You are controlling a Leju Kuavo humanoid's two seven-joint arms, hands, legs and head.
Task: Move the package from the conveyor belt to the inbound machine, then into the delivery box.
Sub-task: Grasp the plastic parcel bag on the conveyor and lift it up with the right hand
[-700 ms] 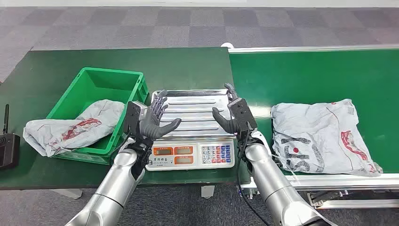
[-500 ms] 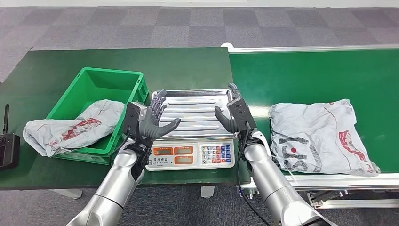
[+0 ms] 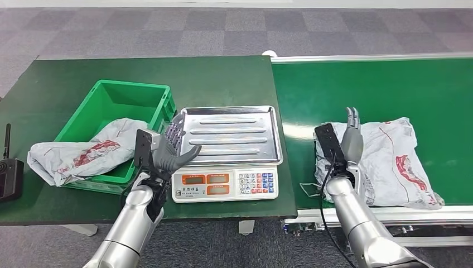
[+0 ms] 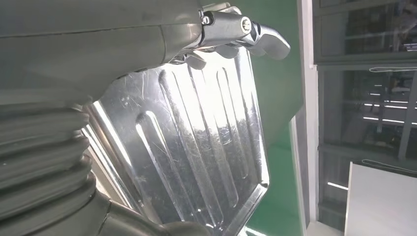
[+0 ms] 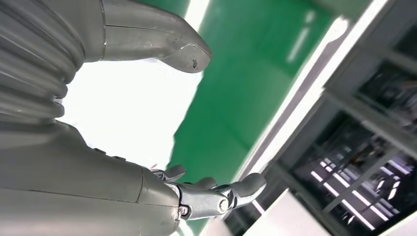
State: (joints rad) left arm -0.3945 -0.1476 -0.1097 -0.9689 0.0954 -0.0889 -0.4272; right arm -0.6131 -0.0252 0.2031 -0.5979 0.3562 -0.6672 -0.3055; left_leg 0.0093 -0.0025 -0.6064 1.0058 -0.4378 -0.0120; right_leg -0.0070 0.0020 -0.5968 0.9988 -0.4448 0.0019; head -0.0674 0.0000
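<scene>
Two grey packages are on record: one package on the conveyor belt (image 3: 385, 84), lying flat near the belt's front rail, and one second package (image 3: 83, 151) draped over the front wall of the green delivery box (image 3: 120, 95), half in and half out. Item, right hand (image 3: 350, 142): raised above the near left part of the belt package (image 3: 390, 162), fingers straight and apart, thumb spread, holding nothing; contact with the bag cannot be told. Item, left hand (image 3: 170, 151): fingers apart and empty, poised at the left edge of the steel tray (image 3: 231, 134) of the inbound scale (image 3: 226, 184), between tray and box. Step judged in hand: taking hold of the belt package. For a good grasp, the right hand should probably come down onto the bag's near edge and gather a firm fold of the slack film, since a soft bag will sag and slide if pinched thinly. The lift ought to clear the belt rail and the tray lip, then lay the bag centred on the tray, nothing hanging over the keypad (image 3: 256, 181). The left hand might steady the far edge.
</scene>
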